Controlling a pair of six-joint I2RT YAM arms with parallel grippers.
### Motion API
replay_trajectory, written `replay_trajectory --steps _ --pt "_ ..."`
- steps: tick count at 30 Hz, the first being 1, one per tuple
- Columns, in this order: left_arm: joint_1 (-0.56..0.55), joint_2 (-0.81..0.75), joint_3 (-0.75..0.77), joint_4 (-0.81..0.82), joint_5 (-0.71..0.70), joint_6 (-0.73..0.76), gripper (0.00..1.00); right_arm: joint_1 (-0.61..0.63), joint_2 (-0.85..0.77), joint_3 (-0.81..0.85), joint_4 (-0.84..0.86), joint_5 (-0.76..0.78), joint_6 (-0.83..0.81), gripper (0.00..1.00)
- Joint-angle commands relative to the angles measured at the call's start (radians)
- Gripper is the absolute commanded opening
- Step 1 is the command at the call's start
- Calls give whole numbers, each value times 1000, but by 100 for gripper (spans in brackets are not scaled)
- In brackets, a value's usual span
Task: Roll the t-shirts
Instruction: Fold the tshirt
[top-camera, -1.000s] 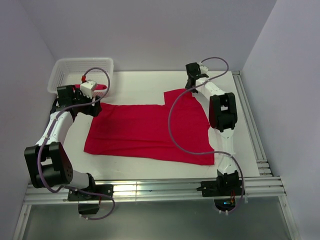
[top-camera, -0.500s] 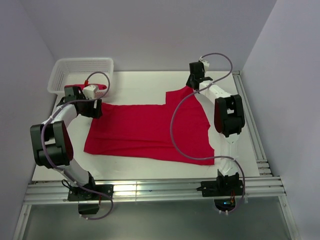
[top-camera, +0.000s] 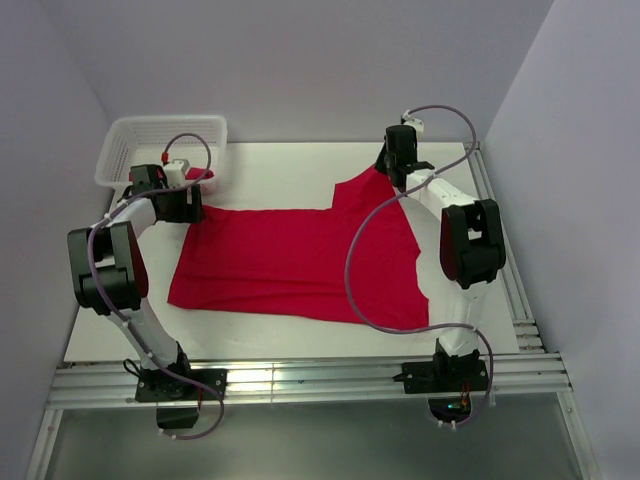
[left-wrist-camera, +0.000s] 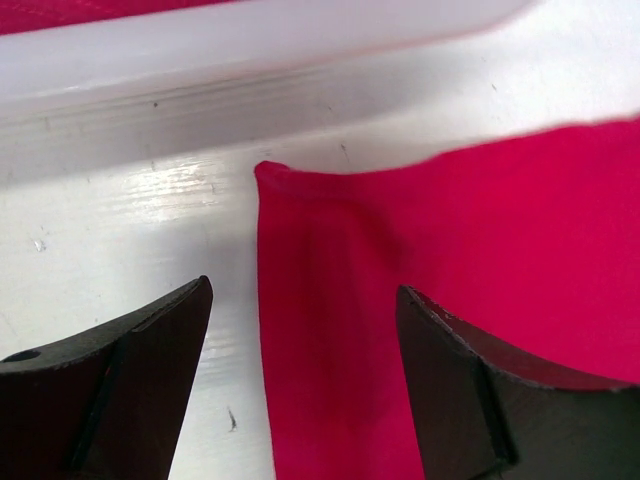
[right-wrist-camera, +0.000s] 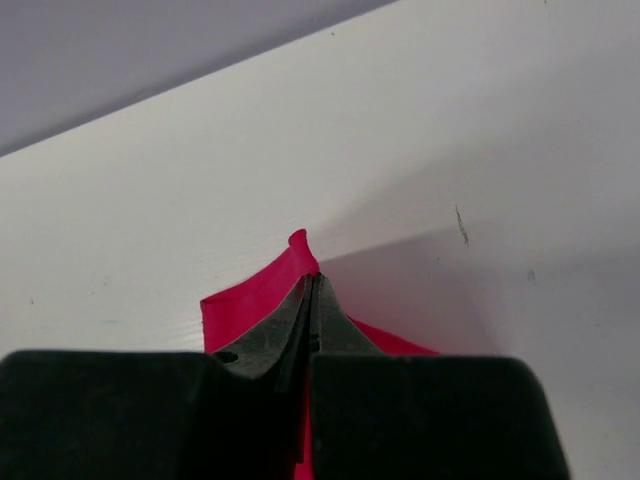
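Shirt (top-camera: 290, 265) lies flat on table (top-camera: 270, 170) just past my bases, long axis L-to-R, near hem twd me, both arms reaching over it to the far edge. L claw (left-wrist-camera: 300, 300) hovers at far-left corner, jaws wide apart, nothing gripped. The cloth corner lies betw the fingers (left-wrist-camera: 450, 380), closer to the left-hand one. R claw (right-wrist-camera: 311, 285) at far-right corner is clenched on a small peak of red cloth. So far edge looks like my start line, w/ roll coming twd me. 2nd shirt (left-wrist-camera: 100, 8) shows red at basket (top-camera: 165, 121), just beyond L claw
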Motion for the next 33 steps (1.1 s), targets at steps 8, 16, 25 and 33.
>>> replay_trajectory --steps 8,16,25,33 --pt "57 14 -2 142 22 -291 72 7 -66 -41 100 0 -21 0" --pt "97 84 48 114 61 -295 54 7 -63 -44 120 -22 -14 0" --pt "97 161 87 125 112 -334 61 7 -74 -47 123 -28 -11 0" --pt "90 210 117 142 97 -366 60 7 -86 -48 118 -28 -8 0"
